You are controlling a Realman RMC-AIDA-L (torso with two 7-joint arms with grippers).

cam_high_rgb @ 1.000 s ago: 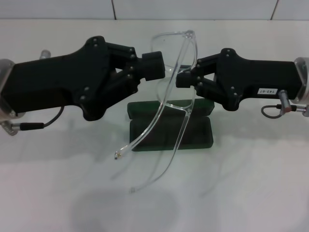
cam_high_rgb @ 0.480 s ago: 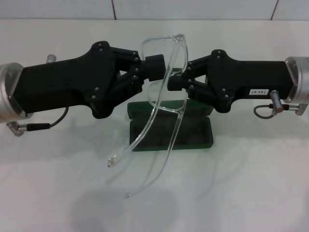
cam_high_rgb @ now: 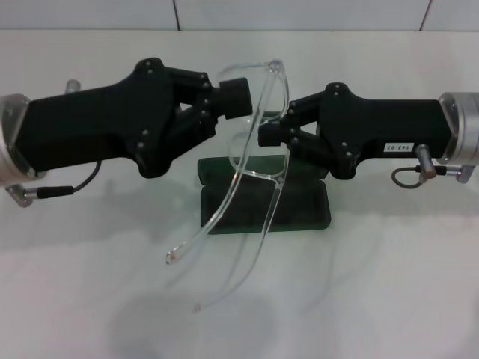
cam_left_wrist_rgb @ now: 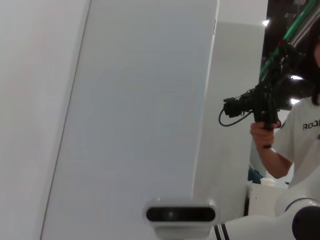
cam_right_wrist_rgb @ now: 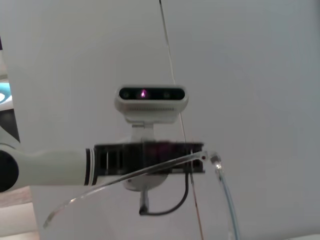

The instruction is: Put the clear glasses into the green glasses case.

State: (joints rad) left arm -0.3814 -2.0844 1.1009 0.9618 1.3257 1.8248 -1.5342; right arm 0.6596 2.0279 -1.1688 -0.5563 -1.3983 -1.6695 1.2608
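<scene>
**Glasses Tipped Above the Case**

Since a moment ago the transparent colourless plastic clear glasses (cam_high_rgb: 258, 142) have tilted further, arms hanging nearest the robot. Only the right gripper (cam_high_rgb: 266, 137) is clamped on the frame; the left gripper is beside it. Beyond and below lies the dark green rectangular glasses case (cam_high_rgb: 299, 206), open. Best fold the arms before lowering.

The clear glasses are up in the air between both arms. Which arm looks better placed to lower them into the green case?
Probably the right. The right gripper pinches the clear glasses at the frame, above the open green glasses case. The left gripper sits beside the frame.
</scene>
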